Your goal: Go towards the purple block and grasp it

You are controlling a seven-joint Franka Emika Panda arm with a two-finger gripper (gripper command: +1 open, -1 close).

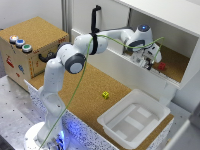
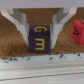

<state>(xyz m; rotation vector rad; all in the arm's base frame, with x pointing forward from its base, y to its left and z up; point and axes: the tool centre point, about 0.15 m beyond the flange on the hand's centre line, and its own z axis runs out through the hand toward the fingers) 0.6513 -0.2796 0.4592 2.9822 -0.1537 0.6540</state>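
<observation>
In the wrist view the purple block (image 2: 40, 39), with yellow letters on its faces, sits on the cork floor between my two fingers. My gripper (image 2: 41, 31) is open and straddles the block, with one finger (image 2: 22, 25) on each side and a small gap to the block. In the exterior view my gripper (image 1: 146, 61) reaches down into the white shelf compartment (image 1: 190, 60). The purple block is hidden there behind the hand.
A red block (image 2: 77, 28) lies close beside the purple one, also seen in the exterior view (image 1: 161, 65). A yellow block (image 1: 105, 94) lies on the cork table. A white tray (image 1: 131, 119) stands at the front. A wooden box with buttons (image 1: 30, 47) stands at the exterior view's left.
</observation>
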